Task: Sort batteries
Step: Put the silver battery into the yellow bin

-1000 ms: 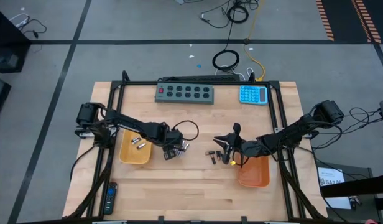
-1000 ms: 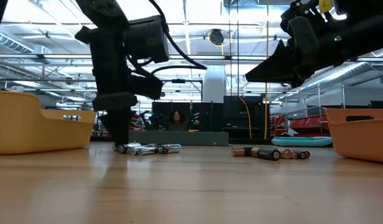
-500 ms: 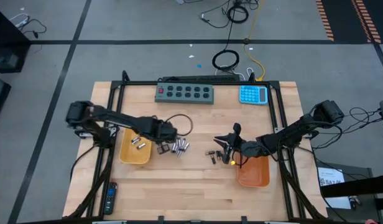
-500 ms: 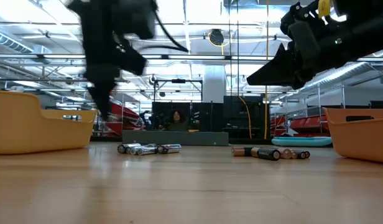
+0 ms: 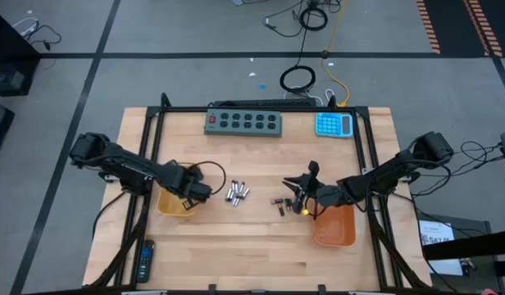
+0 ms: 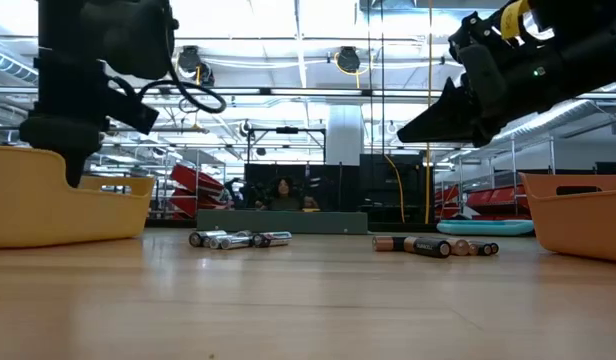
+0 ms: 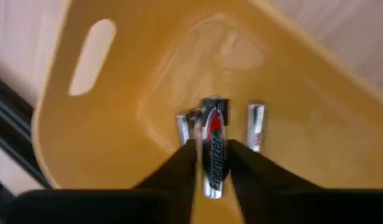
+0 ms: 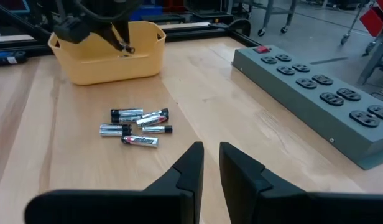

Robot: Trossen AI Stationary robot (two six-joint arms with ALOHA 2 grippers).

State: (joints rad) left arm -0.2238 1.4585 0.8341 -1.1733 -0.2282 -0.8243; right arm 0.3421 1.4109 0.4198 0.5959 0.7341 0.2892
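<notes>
My left gripper (image 5: 193, 194) hangs, pointing down, inside the rim of the yellow tray (image 5: 170, 206) at the table's left. One silvery battery (image 7: 214, 152) shows between its fingertips, above two more batteries (image 7: 256, 124) that lie on the tray floor. A small pile of silvery batteries (image 5: 237, 193) lies on the wood mid-table. A few dark batteries (image 5: 280, 203) lie to its right. My right gripper (image 8: 211, 149) hovers above the dark ones, its fingers a narrow slit apart with nothing between them. The orange tray (image 5: 334, 229) stands under the right arm. My left gripper has the silvery battery (image 7: 214, 180) between its two fingertips (image 7: 186, 155), with the battery lying along the fingers. The fingers come from above, and the battery is clear of the tray floor. I cannot tell whether either finger touches it.
A grey power strip (image 5: 244, 122) and a blue calculator (image 5: 334, 124) lie along the far edge. A black remote (image 5: 146, 258) sits near the front left corner. Black frame rails (image 5: 151, 156) run down both sides. Bare wood lies toward the near edge.
My left gripper has risen off the silvery pile and swung toward the table's left edge, tipping as it went. It has ended over the yellow tray. The pile has stayed on the wood.
</notes>
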